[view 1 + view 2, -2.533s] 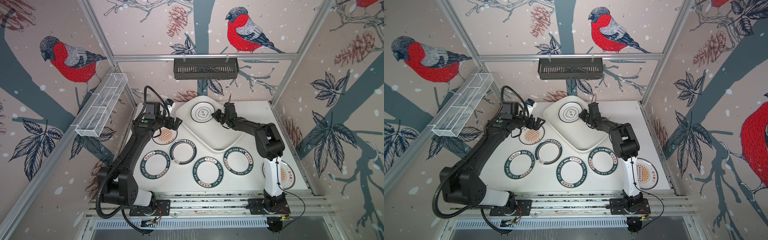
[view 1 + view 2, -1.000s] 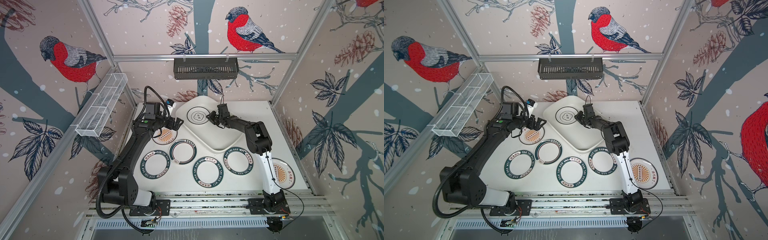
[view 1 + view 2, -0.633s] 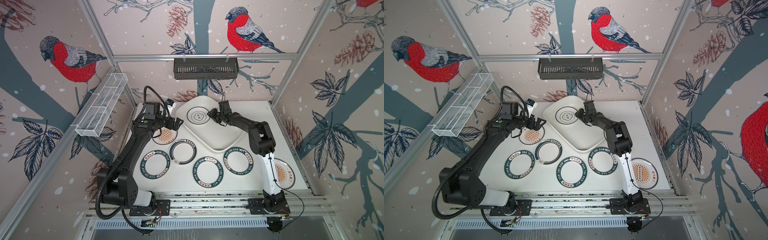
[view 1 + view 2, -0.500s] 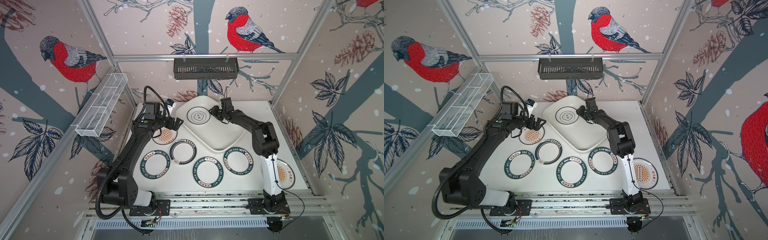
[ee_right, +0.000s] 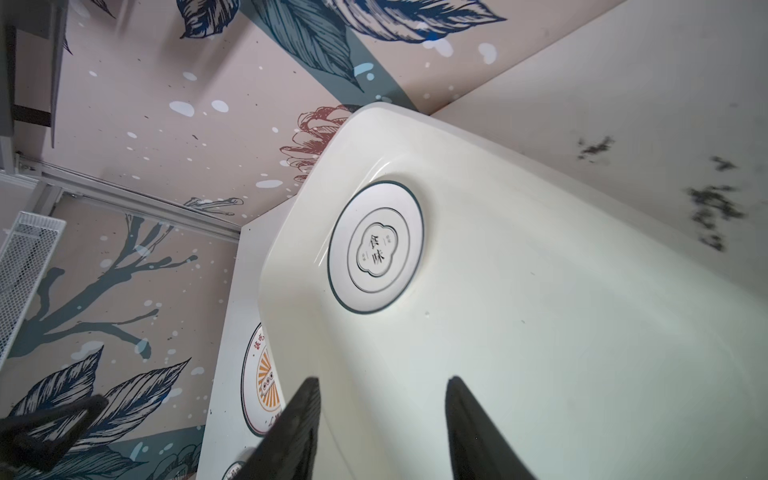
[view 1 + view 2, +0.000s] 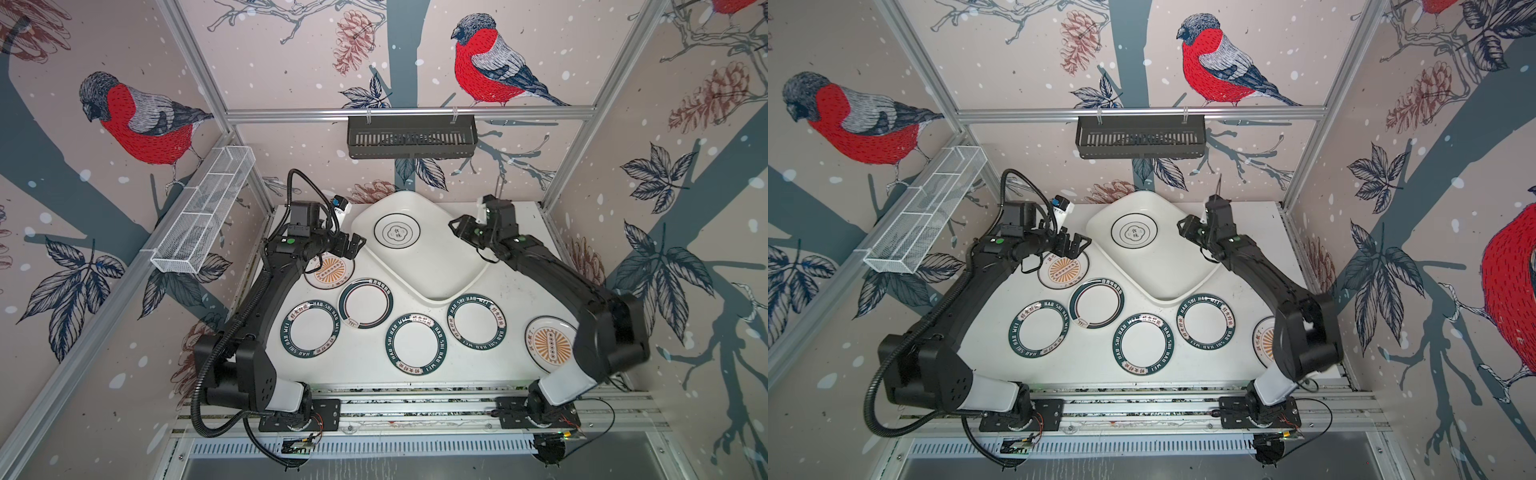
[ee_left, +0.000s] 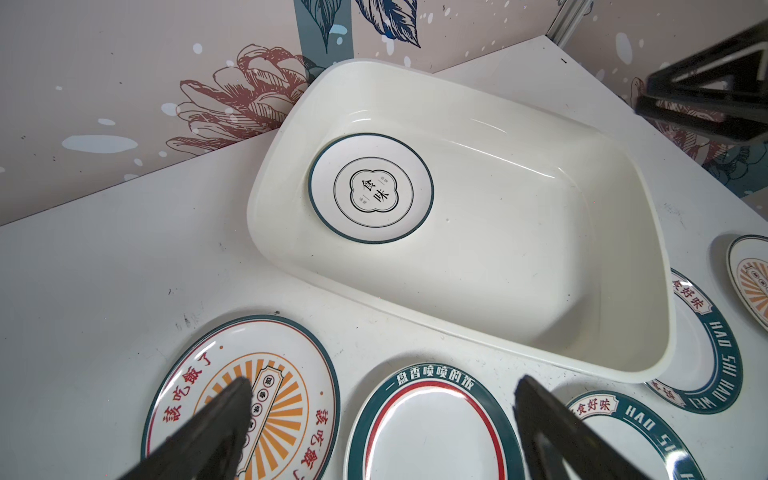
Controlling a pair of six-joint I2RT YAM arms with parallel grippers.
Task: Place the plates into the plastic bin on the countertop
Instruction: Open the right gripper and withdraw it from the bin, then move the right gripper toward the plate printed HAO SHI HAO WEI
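While one plate [image 6: 397, 231] is lying flat and face up at the far end of the bin [image 6: 449, 266], I am holding my right jaws part open and empty over the bin's right rim. My left jaws are gaping wide, gripping nothing, hanging over the sunburst plate [image 6: 331, 271] just beside the bin's left wall. I am judging that plate the one to take: pinching its raised lip, lifting clear of the bin's flared rim, setting it flat beside the one inside. Being round, it has no long axis; the bin's is running slantwise across the counter [image 6: 361, 361].
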